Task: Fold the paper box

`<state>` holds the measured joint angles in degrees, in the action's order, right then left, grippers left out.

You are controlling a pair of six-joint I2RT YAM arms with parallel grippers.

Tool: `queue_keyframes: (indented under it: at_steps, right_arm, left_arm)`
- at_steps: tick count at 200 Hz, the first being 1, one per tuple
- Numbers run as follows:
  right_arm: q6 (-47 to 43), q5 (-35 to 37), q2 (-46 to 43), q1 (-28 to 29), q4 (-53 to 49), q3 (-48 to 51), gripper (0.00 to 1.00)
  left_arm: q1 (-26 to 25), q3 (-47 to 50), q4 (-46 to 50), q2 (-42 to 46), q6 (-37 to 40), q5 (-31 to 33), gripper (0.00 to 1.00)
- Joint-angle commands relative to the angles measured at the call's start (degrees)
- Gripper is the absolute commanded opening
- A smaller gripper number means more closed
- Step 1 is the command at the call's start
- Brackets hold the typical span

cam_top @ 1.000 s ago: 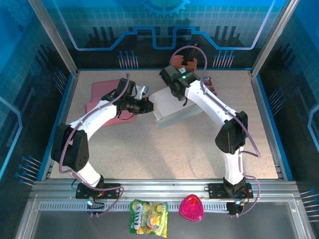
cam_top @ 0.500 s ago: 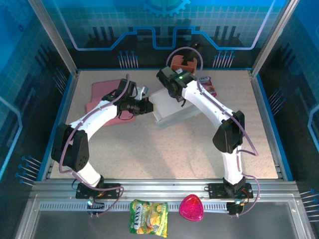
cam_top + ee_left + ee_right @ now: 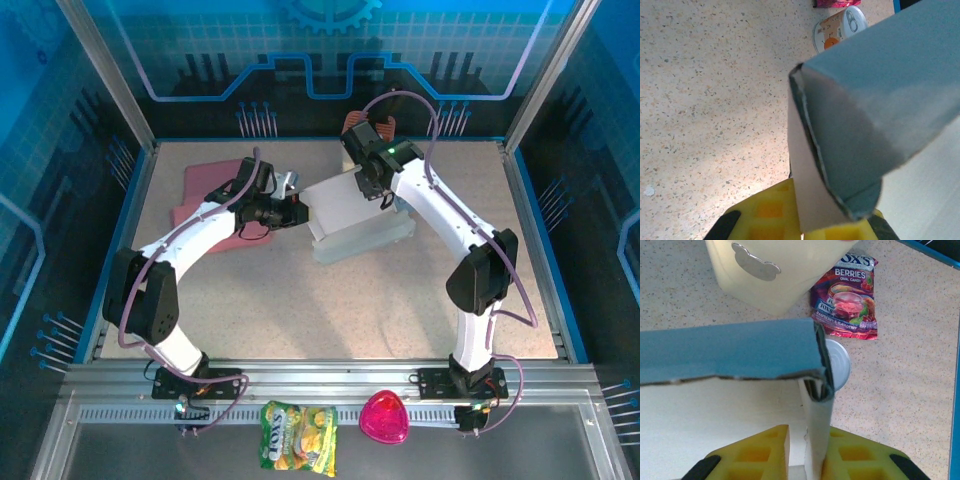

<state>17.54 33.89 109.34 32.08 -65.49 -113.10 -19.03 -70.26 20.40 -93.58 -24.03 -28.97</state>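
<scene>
Speckled beige table (image 3: 300,310) inside a blue-lit enclosure carries the paper box (image 3: 350,215) near its middle, somewhat toward the far edge, half formed with blue-grey outer faces and a white inside. The left pincer (image 3: 294,212) is clamped shut on a thin flap at the box's left end; its wrist view has the flap running straight down between the yellow pads. The right pincer (image 3: 807,452) straddles an upright wall at the box's far right corner, jaws narrowly parted with a sliver of gap beside one pad, so it looks loose rather than clamped. A tin can (image 3: 839,362) and a berry candy pouch (image 3: 845,295) lie just beyond that corner, toward the table's far right. The box is probably very light and thin: stiff along its creases, quick to buckle or tear at raw edges. Best hold is likely deep on a flap near its fold line, one end pinned while the other is bent.
</scene>
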Motion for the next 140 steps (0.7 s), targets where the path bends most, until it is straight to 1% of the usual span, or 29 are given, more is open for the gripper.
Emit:
queue_keyframes:
  at_steps: [1, 17, 36, 64, 89, 111, 140]
  right_arm:
    - [-0.23, 0.86, 1.14, -0.17, -1.02, -0.83, 0.21]
    - [0.47, 2.79, 1.57, -0.18, -1.19, -0.29, 0.15]
    - [1.27, 4.30, 0.80, 0.04, 0.66, 1.45, 0.00]
    - [3.80, 8.19, 0.03, 2.20, 0.75, 3.12, 0.00]
    - [8.08, 10.84, -2.85, 5.03, 2.56, 8.73, 0.00]
    - [11.37, 11.74, -4.64, 7.76, 4.06, 13.36, 0.00]
    - [14.89, 11.38, -5.71, 9.85, 4.48, 17.57, 0.00]
  left_arm:
    - [-0.49, -0.28, -2.30, 2.17, 0.30, -2.64, 0.00]
    - [-0.49, -0.36, -2.13, 2.09, 0.38, -2.49, 0.00]
    - [-0.49, -0.58, -1.79, 1.78, 0.35, -2.24, 0.00]
    - [-0.68, -0.28, -1.42, 1.65, 0.09, -0.77, 0.00]
    - [-1.06, 0.96, -1.24, 1.30, -0.79, 2.29, 0.00]
    - [-1.93, 3.57, -1.67, 1.10, -1.92, 6.95, 0.00]
    - [-2.96, 10.05, -6.82, 1.16, -4.90, 11.04, 0.00]
